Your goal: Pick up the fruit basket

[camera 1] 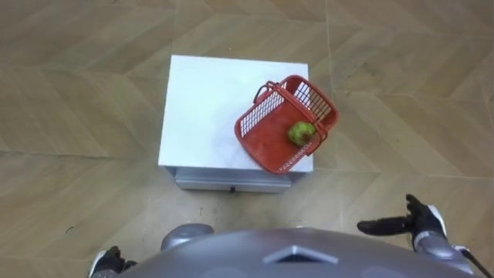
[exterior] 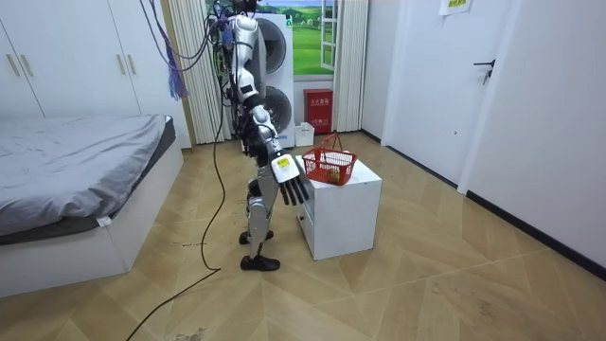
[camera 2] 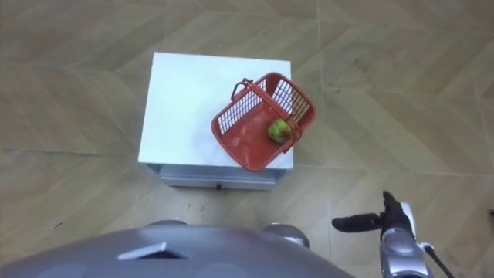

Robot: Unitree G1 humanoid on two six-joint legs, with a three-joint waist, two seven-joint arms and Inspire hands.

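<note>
- The left hand (camera 1: 108, 263) is cut off by the lower edge of the left eye view and partly hidden behind the robot's body.
- The fruit (camera 1: 302, 133) in the fruit basket (camera 1: 262, 139) is too small to tell its kind.
- The fruit basket covers part of the right edge of the white surface (camera 1: 204, 100).

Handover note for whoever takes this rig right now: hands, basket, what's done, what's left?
Right hand: open, empty, low at the robot's right.
Left hand: low at its left.
Red plastic mesh basket, green fruit inside, sits on top of the white cabinet, near its right front corner, untouched.
Done: robot stands before the cabinet. Left: reach, grasp the basket, lift.
</note>
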